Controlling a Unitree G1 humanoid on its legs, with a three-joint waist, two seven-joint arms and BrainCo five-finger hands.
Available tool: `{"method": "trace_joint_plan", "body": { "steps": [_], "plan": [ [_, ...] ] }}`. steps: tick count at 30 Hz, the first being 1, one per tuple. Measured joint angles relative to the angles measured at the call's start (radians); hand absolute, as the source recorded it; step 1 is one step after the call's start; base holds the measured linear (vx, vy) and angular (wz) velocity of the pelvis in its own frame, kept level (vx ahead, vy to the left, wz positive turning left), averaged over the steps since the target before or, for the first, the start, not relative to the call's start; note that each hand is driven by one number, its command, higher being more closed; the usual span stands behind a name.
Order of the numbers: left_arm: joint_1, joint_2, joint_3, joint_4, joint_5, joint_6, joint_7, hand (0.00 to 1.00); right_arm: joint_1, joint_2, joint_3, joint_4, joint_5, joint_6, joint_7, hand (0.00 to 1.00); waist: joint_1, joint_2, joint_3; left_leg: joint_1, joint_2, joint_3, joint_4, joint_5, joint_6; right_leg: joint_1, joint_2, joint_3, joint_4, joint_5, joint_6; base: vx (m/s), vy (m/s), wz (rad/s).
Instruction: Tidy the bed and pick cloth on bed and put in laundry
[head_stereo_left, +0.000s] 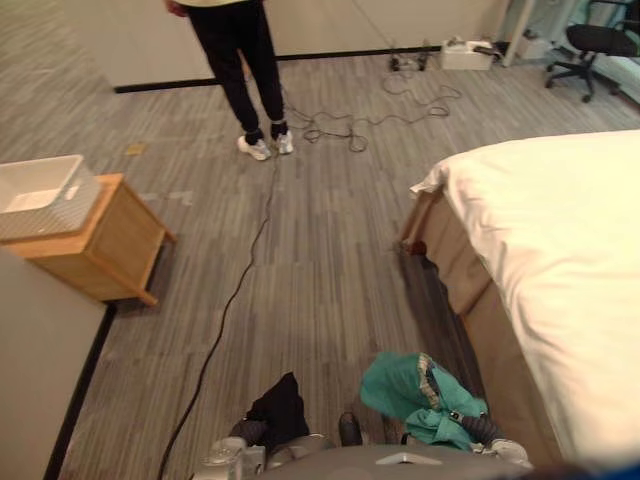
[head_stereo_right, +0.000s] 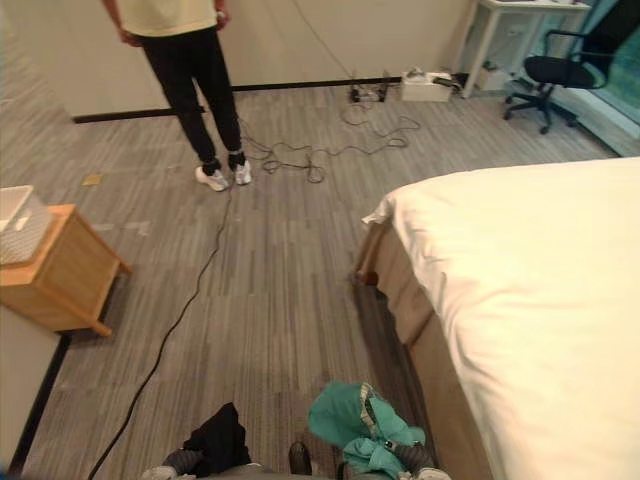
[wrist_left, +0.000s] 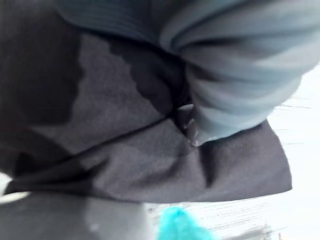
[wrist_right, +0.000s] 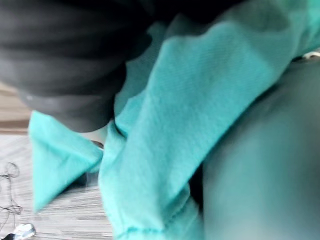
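Observation:
A black cloth rises over my left hand at the bottom of the left eye view. In the left wrist view its folds gather to a pinch beside the hand's ribbed cover. A teal cloth is bunched in my right hand, low and close to my body, with a finger curled over it. The teal cloth also hangs past the dark cover in the right wrist view. A bed with a smooth cream cover stands to the right. A white laundry basket sits on a wooden side table at the left.
A person in dark trousers stands on the carpeted floor ahead. A long cable runs along the floor and loose cables lie beyond it. An office chair stands at the far right. A pale wall panel is close at the lower left.

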Motion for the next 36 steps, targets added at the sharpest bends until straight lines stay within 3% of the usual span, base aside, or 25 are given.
{"method": "trace_joint_plan", "body": {
  "steps": [2,3,4,5,6,9,12,13,19,24,30,32,35,36],
  "plan": [
    [-0.011,0.005,0.000,0.012,0.005,0.010,-0.001,1.00,0.032,0.003,0.005,0.006,0.028,-0.020,0.002,1.00,-0.007,-0.005,0.000,0.004,0.002,-0.062,-0.015,0.016,-0.023,-0.015,0.082,0.145,-0.073,-0.017,0.004,0.03,-0.093,0.99],
    [-0.014,0.006,0.002,0.020,0.009,0.010,-0.001,1.00,0.040,0.003,0.009,0.007,0.037,-0.021,0.003,1.00,-0.007,-0.012,0.004,0.005,0.002,-0.074,-0.016,0.017,-0.024,-0.019,0.098,0.190,-0.112,-0.018,-0.001,0.01,-0.100,0.69],
    [-0.014,0.007,0.003,0.022,0.008,0.010,0.000,1.00,0.041,0.004,0.009,0.007,0.039,-0.021,0.005,1.00,-0.007,-0.013,0.005,0.007,0.001,-0.074,-0.016,0.015,-0.021,-0.020,0.099,0.199,-0.130,-0.014,-0.003,0.01,-0.063,0.40],
    [-0.012,0.017,0.006,0.026,0.008,0.010,0.000,1.00,0.044,0.011,0.011,0.007,0.055,-0.021,0.010,1.00,-0.005,-0.025,0.007,0.006,-0.012,-0.059,-0.016,0.011,-0.016,-0.019,0.083,0.203,-0.198,0.028,-0.008,0.00,-0.016,0.16],
    [-0.012,0.027,0.009,0.027,0.008,0.009,0.002,1.00,0.041,0.020,0.010,0.006,0.067,-0.020,0.011,1.00,0.001,-0.050,0.009,0.007,-0.025,-0.038,-0.016,0.010,-0.015,-0.019,0.063,0.201,-0.225,0.050,-0.019,0.02,-0.051,0.16],
    [-0.002,0.009,0.055,0.028,0.008,0.008,0.002,1.00,0.043,0.032,-0.024,0.006,0.075,-0.017,0.012,1.00,0.007,-0.042,0.013,0.012,-0.002,0.032,-0.016,-0.004,-0.028,-0.007,0.062,0.179,-0.252,0.047,-0.018,0.04,-0.125,0.01],
    [0.025,-0.011,0.086,0.028,0.011,-0.005,-0.003,1.00,0.067,0.032,-0.034,0.006,0.075,-0.009,0.012,1.00,0.012,-0.036,0.005,0.035,-0.001,0.021,-0.018,0.005,-0.029,0.031,0.069,0.171,-0.257,0.063,-0.009,0.09,-0.112,0.11],
    [0.060,-0.008,0.117,0.028,0.008,-0.034,-0.005,1.00,0.067,0.037,0.009,0.037,0.066,-0.008,0.012,1.00,0.040,-0.052,-0.008,0.059,0.008,0.027,-0.021,0.009,-0.054,0.087,0.093,0.193,-0.332,0.071,-0.025,0.05,-0.042,0.12],
    [0.060,-0.012,0.123,0.028,0.005,-0.034,-0.004,1.00,0.066,0.035,0.011,0.034,0.072,-0.005,0.012,1.00,0.037,-0.050,-0.009,0.057,0.013,0.053,-0.021,-0.002,-0.065,0.077,0.093,0.208,-0.338,0.071,-0.025,0.00,-0.003,-0.10],
    [0.071,-0.016,0.141,0.030,-0.003,-0.047,-0.003,1.00,0.066,0.033,0.030,0.032,0.167,0.035,0.009,1.00,0.028,-0.050,-0.010,0.047,0.013,0.074,-0.021,-0.003,-0.059,0.073,0.092,0.213,-0.360,0.073,-0.028,0.02,-0.030,-0.15],
    [0.090,-0.010,0.160,0.060,-0.003,-0.081,-0.007,1.00,0.064,0.043,0.063,0.049,0.354,0.088,-0.012,1.00,0.017,-0.075,-0.034,0.047,0.011,0.041,-0.021,-0.001,-0.060,0.081,0.098,0.177,-0.332,0.077,-0.029,0.05,-0.064,0.20],
    [0.095,-0.007,0.162,0.066,-0.012,-0.094,-0.009,1.00,0.063,0.046,0.066,0.059,0.395,0.088,-0.013,1.00,0.016,-0.079,-0.038,0.047,0.015,0.026,-0.021,0.000,-0.061,0.086,0.102,0.170,-0.322,0.077,-0.029,0.01,-0.090,0.24],
    [0.117,-0.014,0.192,0.062,-0.066,-0.155,-0.037,1.00,0.060,0.054,0.085,0.063,0.427,0.045,-0.012,1.00,0.032,-0.084,-0.047,0.042,0.027,0.037,-0.014,-0.003,-0.066,0.079,0.103,0.173,-0.319,0.078,-0.029,-0.01,-0.062,-0.08],
    [0.130,-0.021,0.208,0.050,-0.101,-0.183,-0.049,1.00,0.058,0.058,0.088,0.056,0.427,0.021,-0.009,1.00,0.038,-0.088,-0.045,0.006,0.036,0.048,0.057,-0.031,-0.072,0.072,0.100,0.173,-0.322,0.085,-0.027,-0.01,-0.043,-0.12]
  ]
}}
